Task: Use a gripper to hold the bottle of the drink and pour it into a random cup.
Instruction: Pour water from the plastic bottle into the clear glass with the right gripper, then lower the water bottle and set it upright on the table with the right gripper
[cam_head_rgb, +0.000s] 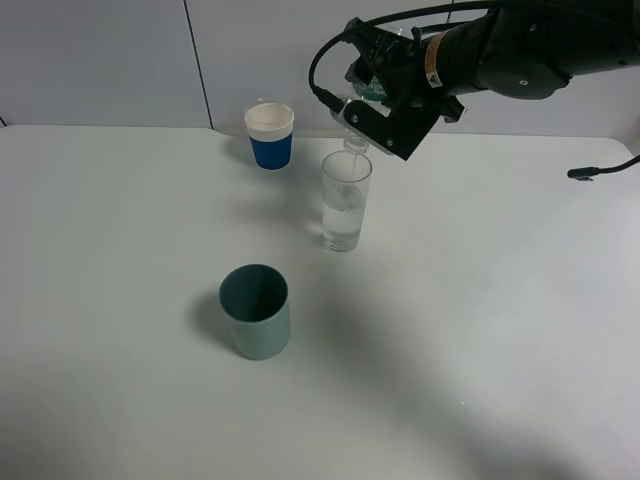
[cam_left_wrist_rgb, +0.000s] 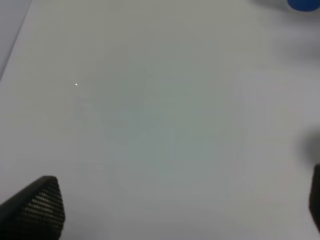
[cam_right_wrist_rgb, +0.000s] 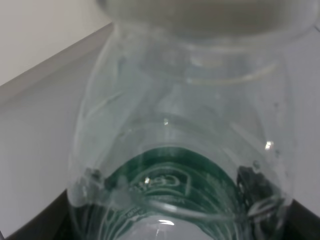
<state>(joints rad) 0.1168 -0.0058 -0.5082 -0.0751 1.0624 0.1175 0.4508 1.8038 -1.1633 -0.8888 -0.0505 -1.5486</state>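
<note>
My right gripper (cam_head_rgb: 372, 110) is clamped on the tilted bottle (cam_right_wrist_rgb: 180, 150), its neck just above the glass (cam_head_rgb: 346, 205); my arm hides most of its body.

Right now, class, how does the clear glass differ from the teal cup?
The clear glass is see-through; the teal cup is opaque. The clear glass is taller and narrower; the teal cup is shorter and wider. The clear glass holds some liquid; the teal cup looks empty. Both stand upright on the white table.
</note>
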